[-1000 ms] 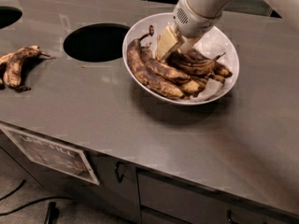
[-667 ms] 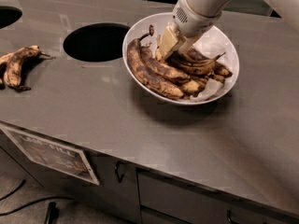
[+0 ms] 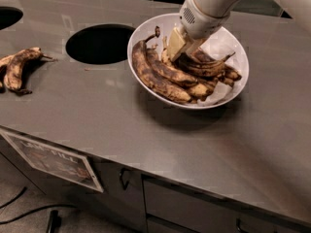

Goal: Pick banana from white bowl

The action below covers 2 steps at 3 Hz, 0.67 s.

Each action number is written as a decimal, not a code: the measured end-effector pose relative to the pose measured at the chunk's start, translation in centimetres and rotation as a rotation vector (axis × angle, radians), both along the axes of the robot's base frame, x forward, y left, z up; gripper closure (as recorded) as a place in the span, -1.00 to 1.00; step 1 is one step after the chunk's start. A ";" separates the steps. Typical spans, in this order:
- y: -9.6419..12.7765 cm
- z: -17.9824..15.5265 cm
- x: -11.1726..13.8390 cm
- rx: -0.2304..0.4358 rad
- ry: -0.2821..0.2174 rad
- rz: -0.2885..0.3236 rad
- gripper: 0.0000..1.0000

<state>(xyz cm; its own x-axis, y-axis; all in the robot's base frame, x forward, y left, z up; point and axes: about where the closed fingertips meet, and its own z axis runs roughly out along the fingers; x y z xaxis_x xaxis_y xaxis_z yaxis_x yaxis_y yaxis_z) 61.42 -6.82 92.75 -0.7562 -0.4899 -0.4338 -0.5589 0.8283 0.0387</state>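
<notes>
The white bowl (image 3: pixel 224 39) stands on the grey counter, right of the middle. It holds several overripe, brown-spotted bananas (image 3: pixel 163 76) lying side by side. My gripper (image 3: pixel 179 45) comes down from the upper right on a white arm. It is low inside the bowl, at the far ends of the bananas near the bowl's back left, touching or nearly touching them. Its tip is partly hidden among the bananas.
A round black hole (image 3: pixel 99 43) is cut in the counter just left of the bowl, and another hole (image 3: pixel 7 17) is at the far left. Two dark bananas (image 3: pixel 17 67) lie on the counter at the left edge. Drawers and a label (image 3: pixel 48 159) are below the counter's front edge.
</notes>
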 end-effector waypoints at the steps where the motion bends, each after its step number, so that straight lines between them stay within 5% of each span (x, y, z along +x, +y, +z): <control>1: 0.0 0.0 0.0 0.000 0.000 0.000 1.00; 2: -0.4 1.2 -0.7 0.003 -0.020 0.000 1.00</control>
<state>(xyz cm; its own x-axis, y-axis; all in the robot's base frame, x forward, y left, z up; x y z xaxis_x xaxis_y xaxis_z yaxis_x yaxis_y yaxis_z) 60.75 -7.21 93.98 -0.7470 -0.4887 -0.4507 -0.5599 0.8280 0.0302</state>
